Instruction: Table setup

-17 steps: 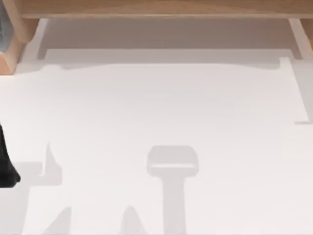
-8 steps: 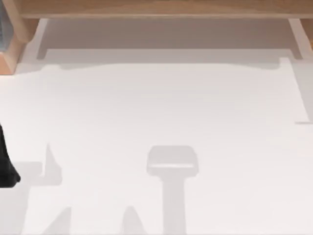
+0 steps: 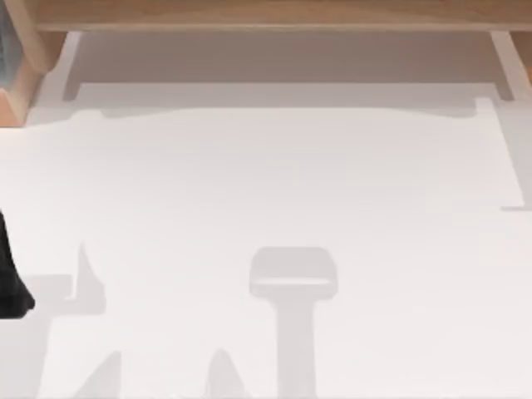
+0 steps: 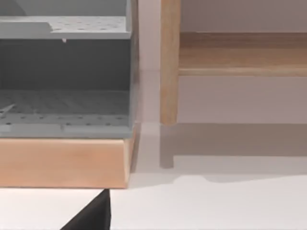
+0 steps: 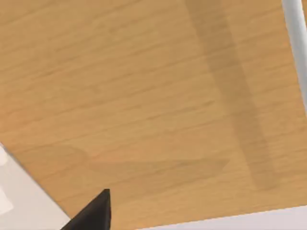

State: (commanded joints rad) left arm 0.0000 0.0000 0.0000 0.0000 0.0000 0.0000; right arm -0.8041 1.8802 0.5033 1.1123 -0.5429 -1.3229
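While the desk (image 3: 274, 174) lies broad, white and bare under the top camera, a dark piece of the left arm (image 3: 10, 278) juts in at its left edge, resting low over the near half of the surface. Grey shadows (image 3: 293, 283) fall across the near part of the desk, one of them a blocky shape on a stem near the middle. A wooden frame (image 3: 266, 12) runs along the far side.

From the left wrist, a black tip of the left hand (image 4: 91, 216) shows just above the white desk (image 4: 216, 206). Ahead of that hand, and a little to one side, stands a grey perforated rack (image 4: 64, 76) on a wooden base (image 4: 62, 160). Just beside the rack, straight ahead of the hand, a wooden post (image 4: 169, 62) comes down toward the desk, and a wooden rail (image 4: 242, 52) runs off from it, farther from the hand than the base. Whether this hand is released or clenched I cannot tell.

From the right wrist, a black tip of the right hand (image 5: 93, 213) shows close before a wooden panel (image 5: 144, 96) with visible grain. A white bar (image 5: 296, 43) crosses one corner beyond the hand. Its state, released or clenched, I cannot tell either.
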